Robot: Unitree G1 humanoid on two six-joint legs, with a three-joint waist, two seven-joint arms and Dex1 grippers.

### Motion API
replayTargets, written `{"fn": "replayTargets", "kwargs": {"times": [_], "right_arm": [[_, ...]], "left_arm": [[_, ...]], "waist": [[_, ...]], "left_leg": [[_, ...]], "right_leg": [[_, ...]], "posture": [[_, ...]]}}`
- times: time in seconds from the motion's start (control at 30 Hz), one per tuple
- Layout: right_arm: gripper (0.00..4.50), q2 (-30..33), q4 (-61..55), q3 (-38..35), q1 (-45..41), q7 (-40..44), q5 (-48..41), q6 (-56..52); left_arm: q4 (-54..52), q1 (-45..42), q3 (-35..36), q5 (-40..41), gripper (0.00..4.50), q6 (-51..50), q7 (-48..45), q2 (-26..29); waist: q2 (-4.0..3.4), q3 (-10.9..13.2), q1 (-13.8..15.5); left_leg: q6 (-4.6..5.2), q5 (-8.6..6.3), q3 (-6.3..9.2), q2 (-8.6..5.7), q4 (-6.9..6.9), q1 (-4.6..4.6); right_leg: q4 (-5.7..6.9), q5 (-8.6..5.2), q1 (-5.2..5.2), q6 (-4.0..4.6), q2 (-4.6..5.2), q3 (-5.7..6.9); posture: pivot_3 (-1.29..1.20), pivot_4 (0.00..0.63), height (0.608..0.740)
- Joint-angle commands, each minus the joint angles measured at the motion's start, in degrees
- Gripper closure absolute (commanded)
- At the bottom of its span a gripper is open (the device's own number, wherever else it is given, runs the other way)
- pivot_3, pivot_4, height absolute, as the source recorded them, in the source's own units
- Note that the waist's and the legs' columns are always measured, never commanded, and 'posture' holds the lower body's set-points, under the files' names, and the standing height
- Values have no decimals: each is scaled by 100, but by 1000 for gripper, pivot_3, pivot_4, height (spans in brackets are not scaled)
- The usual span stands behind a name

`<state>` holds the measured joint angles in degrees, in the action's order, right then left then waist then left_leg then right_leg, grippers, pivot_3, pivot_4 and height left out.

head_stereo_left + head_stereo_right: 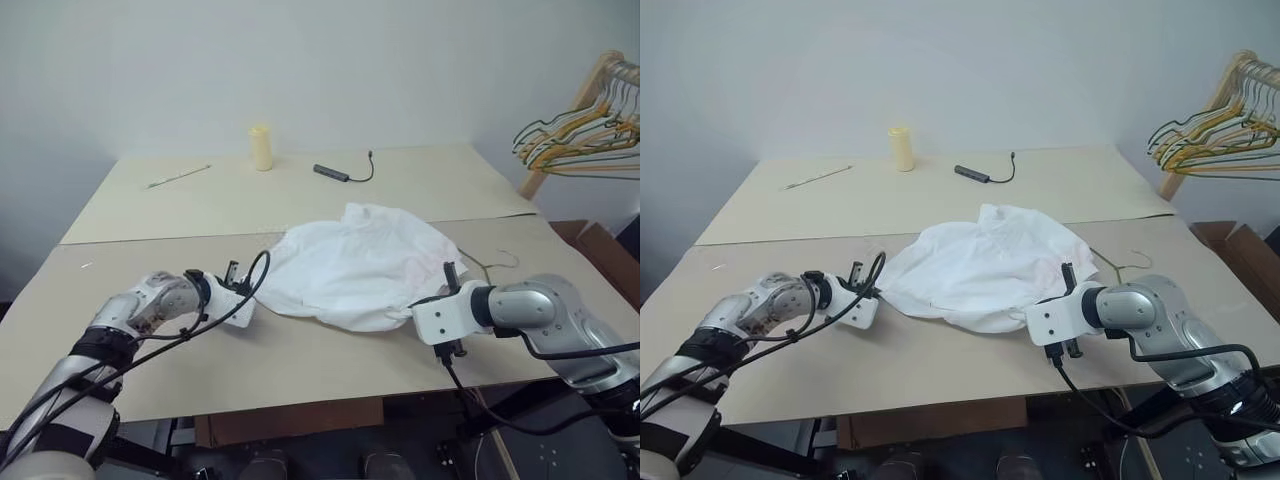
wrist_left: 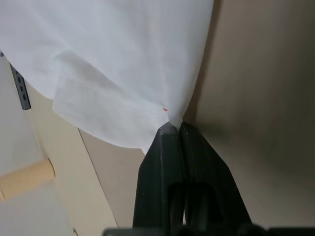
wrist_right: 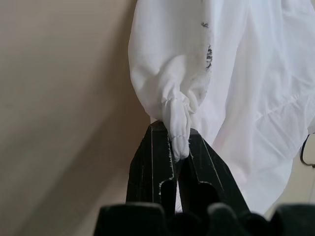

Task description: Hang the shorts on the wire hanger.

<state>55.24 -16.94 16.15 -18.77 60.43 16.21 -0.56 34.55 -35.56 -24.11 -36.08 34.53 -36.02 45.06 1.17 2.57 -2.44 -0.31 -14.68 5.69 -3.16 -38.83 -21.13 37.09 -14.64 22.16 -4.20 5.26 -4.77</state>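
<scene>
You had only the grip done: the left end effector pinched one edge of the shorts, the right end effector clamped the bunched opposite edge. They lay crumpled mid-surface, atop the wire hanger; hanging remained.

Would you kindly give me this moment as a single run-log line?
left gripper: shut on shorts edge | right gripper: shut on shorts edge | shorts: heaped on table | wire hanger: beside shorts, not yet used
</scene>
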Motion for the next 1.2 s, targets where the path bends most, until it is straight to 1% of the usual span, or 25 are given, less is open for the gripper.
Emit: {"fn": "replayTargets", "kwargs": {"times": [0.03, 0.07, 0.13, 0.17, 0.2, 0.3, 0.37, 0.43, 0.5, 0.57, 0.6, 0.67, 0.77, 0.8, 0.83, 0.9, 0.93, 0.97, 1.03, 1.07, 1.1, 1.13, 1.17, 1.2], "right_arm": [[4500, 50, 107, -396, -18, -224, -112, 372], [4500, 68, 198, -464, 7, -241, -280, 647], [4500, 217, 425, -618, 83, -135, -648, 1324], [4500, 283, 501, -651, 106, -80, -741, 1547], [4500, 432, 488, -701, 194, 169, -1009, 1662], [4500, 792, 299, -840, 451, 888, -1947, 1611], [4500, 989, 262, -908, 541, 1253, -2388, 1675], [4500, 1111, 330, -933, 537, 1530, -2634, 1726], [4500, 1133, 471, -909, 465, 1643, -2669, 1772], [4500, 1068, 703, -806, 299, 1670, -2510, 1832], [4500, 999, 835, -749, 189, 1679, -2455, 1830], [4500, 794, 1103, -657, -70, 1632, -2389, 1775], [4500, 319, 1768, -544, -760, 1441, -2157, 1711], [4500, 109, 2159, -477, -1178, 1343, -1981, 1646], [4500, -144, 2687, -414, -1652, 1180, -1760, 1717], [4500, -786, 4116, -203, -2950, 367, -1016, 1739], [4500, -1122, 4923, -78, -3619, -245, -604, 1748], [4500, -1432, 5725, 56, -4251, -955, -200, 1698], [4500, -1943, 7174, 317, -5362, -2462, 473, 1578], [4500, -2150, 7774, 415, -5856, -3323, 733, 1489], [4500, -2296, 8212, 487, -6215, -4020, 924, 1448], [4500, -2427, 8559, 495, -6543, -4814, 1067, 1377], [4500, -2523, 8809, 470, -6784, -5465, 1145, 1350], [4500, -2580, 8981, 408, -6993, -6140, 1177, 1425]], "left_arm": [[-489, 205, 425, 727, 4485, -51, -555, 495], [-713, 357, 512, 1022, 4485, -56, -826, 667], [-1428, 942, 828, 2055, 4485, -80, -1536, 1206], [-1683, 1145, 932, 2377, 4485, -145, -1746, 1367], [-2046, 1503, 1118, 2799, 4485, -250, -1974, 1643], [-2971, 2555, 1674, 3775, 4485, -612, -2456, 2301], [-3491, 3194, 2042, 4225, 4485, -848, -2682, 2614], [-3951, 3799, 2440, 4617, 4485, -1041, -2905, 2858], [-4339, 4276, 2796, 4834, 4485, -1237, -3065, 2999], [-4658, 4586, 3062, 4951, 4485, -1375, -3128, 2980], [-4758, 4599, 3106, 4993, 4485, -1494, -3070, 2888], [-4780, 4395, 3041, 4932, 4485, -1711, -2899, 2684], [-4517, 3581, 2734, 4722, 4485, -2014, -2613, 2179], [-4337, 3074, 2621, 4730, 4485, -2339, -2437, 1886], [-4044, 2461, 2503, 4722, 4485, -2651, -2316, 1585], [-2715, 685, 2225, 4129, 4485, -2865, -1649, 820], [-1815, -238, 2087, 3698, 4485, -2730, -1174, 469], [-937, -1099, 1976, 3355, 4485, -2695, -722, 178], [825, -2679, 1758, 2690, 4485, -2565, 489, -269], [1659, -3464, 1629, 2321, 4485, -2638, 1406, -442], [2293, -4050, 1517, 2026, 4485, -2675, 2176, -556], [2800, -4587, 1411, 1751, 4485, -2747, 3029, -629], [3164, -4979, 1356, 1573, 4485, -2772, 3686, -671], [3422, -5319, 1285, 1401, 4485, -2710, 4270, -668]], "waist": [[0, 0, -48], [0, 0, -91], [0, 0, -195], [-1, 0, -217], [-4, 2, -247], [-6, 4, -318], [-8, 5, -327], [-10, 7, -324], [-12, 9, -317], [-16, 14, -314], [-22, 21, -310], [-33, 29, -301], [-35, 32, -288], [-39, 34, -287], [-40, 38, -291], [-38, 47, -286], [-25, 64, -295], [-17, 69, -320], [-3, 61, -347], [1, 55, -356], [8, 43, -367], [16, 33, -385], [16, 29, -398], [18, 24, -421]], "left_leg": [[0, 0, 0, 1, 1, -1], [0, 0, -2, 2, 2, -2], [4, -3, 1, 6, 8, -1], [8, -7, 11, 14, 11, -1], [13, -10, 22, 20, 12, 3], [23, -17, 25, 16, 13, 5], [28, -20, 24, 17, 12, 5], [29, -21, 23, 19, 10, 12], [29, -21, 16, 24, 11, 27], [28, -21, 9, 30, 11, 49], [28, -21, 4, 32, 12, 62], [28, -23, -5, 36, 14, 101], [28, -22, -25, 44, 14, 128], [28, -22, -33, 45, 11, 136], [28, -21, -34, 43, 9, 147], [27, -17, -33, 31, 2, 166], [24, -7, -25, 10, -5, 191], [18, 12, -5, 7, -2, 187], [-2, 34, 35, 8, 7, 172], [-11, 39, 53, -3, 25, 147], [-22, 44, 53, -4, 38, 127], [-30, 50, 51, -10, 74, 95], [-35, 52, 41, -12, 91, 61], [-65, 69, 39, -14, 103, 28]], "right_leg": [[0, 0, 3, 0, 0, 0], [1, 0, 7, 0, 0, -2], [0, -2, 9, -1, 1, -5], [-1, -2, 16, 0, 1, -12], [0, -4, 14, -2, 6, -18], [-2, -13, 7, -13, 19, -28], [-4, -14, 6, -15, 21, -32], [-2, -15, -2, -15, 20, -32], [-3, -16, -13, -14, 16, -32], [-3, -28, -32, -26, 11, -31], [-4, -42, -47, -43, 10, -31], [-9, -52, -96, -52, 9, -30], [-8, -55, -118, -51, -2, -29], [-8, -53, -125, -49, -4, -26], [-7, -49, -135, -49, -5, -26], [-4, -40, -148, -50, -5, -26], [-2, -32, -174, -50, -7, -21], [-5, -14, -177, -48, -8, -15], [-8, 29, -137, -9, -15, -10], [-2, 50, -102, 20, -6, -14], [1, 49, -76, 19, -2, -20], [-6, 49, -24, 19, 6, -25], [3, 46, 25, 17, 13, -24], [11, 45, 77, 15, 23, -23]], "posture": [[-98, 0, 740], [-100, 0, 740], [-106, 0, 740], [-107, 0, 740], [-114, 4, 740], [-115, 4, 740], [-107, 6, 740], [-107, 6, 740], [-98, 5, 740], [-88, 2, 740], [-82, 0, 740], [-79, 0, 740], [-80, 0, 740], [-84, 0, 740], [-83, 0, 740], [-78, 0, 740], [-70, 0, 740], [-62, 0, 740], [-54, 0, 740], [-48, 0, 740], [-47, 0, 740], [-46, 0, 740], [-45, 0, 740], [-43, 0, 740]]}}
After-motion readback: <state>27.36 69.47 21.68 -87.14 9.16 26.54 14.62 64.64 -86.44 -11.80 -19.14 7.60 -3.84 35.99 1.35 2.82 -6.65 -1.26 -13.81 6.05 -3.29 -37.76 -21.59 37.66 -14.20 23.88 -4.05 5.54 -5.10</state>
